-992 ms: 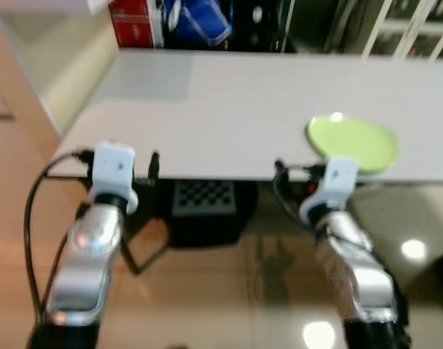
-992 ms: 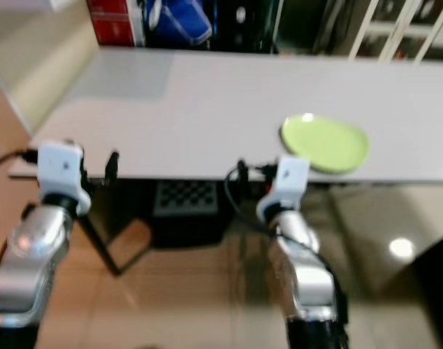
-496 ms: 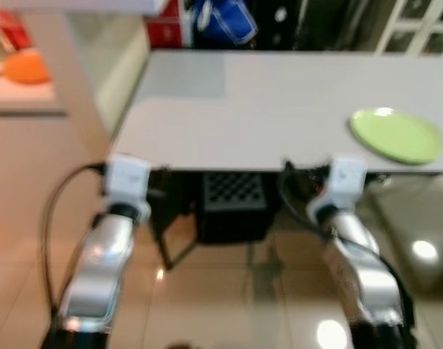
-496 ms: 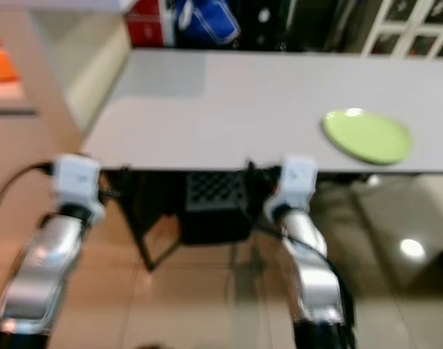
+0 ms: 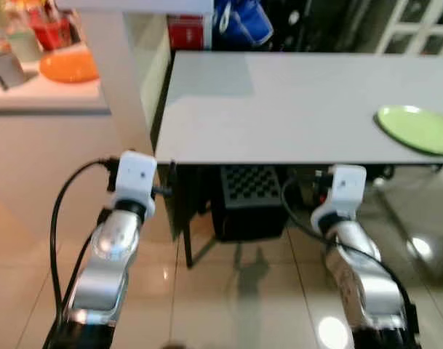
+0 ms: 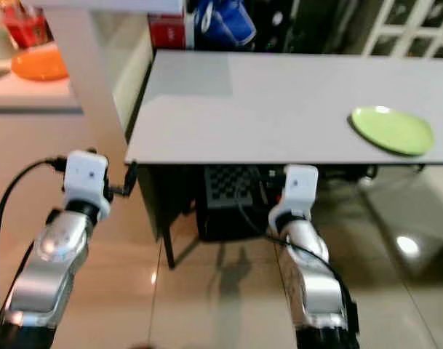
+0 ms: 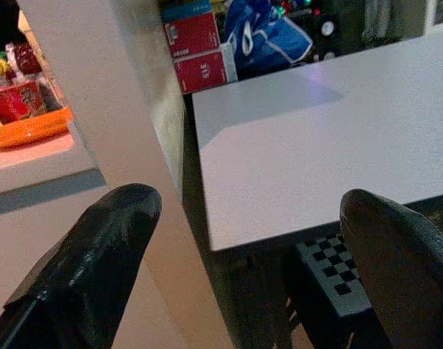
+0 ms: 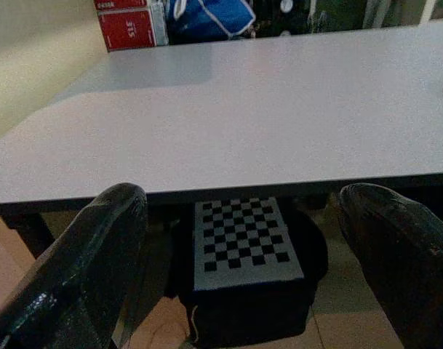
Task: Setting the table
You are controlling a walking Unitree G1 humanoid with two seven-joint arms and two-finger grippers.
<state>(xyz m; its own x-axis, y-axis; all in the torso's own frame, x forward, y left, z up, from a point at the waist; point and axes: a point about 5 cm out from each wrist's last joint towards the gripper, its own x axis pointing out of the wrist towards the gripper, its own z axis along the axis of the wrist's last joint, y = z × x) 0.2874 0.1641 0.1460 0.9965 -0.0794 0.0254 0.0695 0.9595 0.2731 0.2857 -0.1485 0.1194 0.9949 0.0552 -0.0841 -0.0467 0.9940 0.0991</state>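
A round light-green plate [image 5: 417,129] lies near the front right edge of the grey table [image 5: 279,102]. Both silver arms are held up in front of the table's near edge, slightly above the height of its top. My left gripper [image 7: 246,211] is open and holds nothing, facing the table's left front corner. My right gripper [image 8: 243,203] is also open and empty, facing the front edge near the middle, well left of the plate. An orange dish [image 5: 70,67] sits on a white counter [image 5: 39,98] at the far left.
A white wall end [image 5: 126,87] stands between the counter and the table. Under the table sits a black box with a checkerboard face [image 5: 249,196]. A red box [image 5: 186,22] and a blue bag [image 5: 243,18] lie behind the table. The tiled floor is glossy.
The whole view has swung left: the plate now sits further right, and the counter with the orange dish has come into sight. Both arms keep the same pose.
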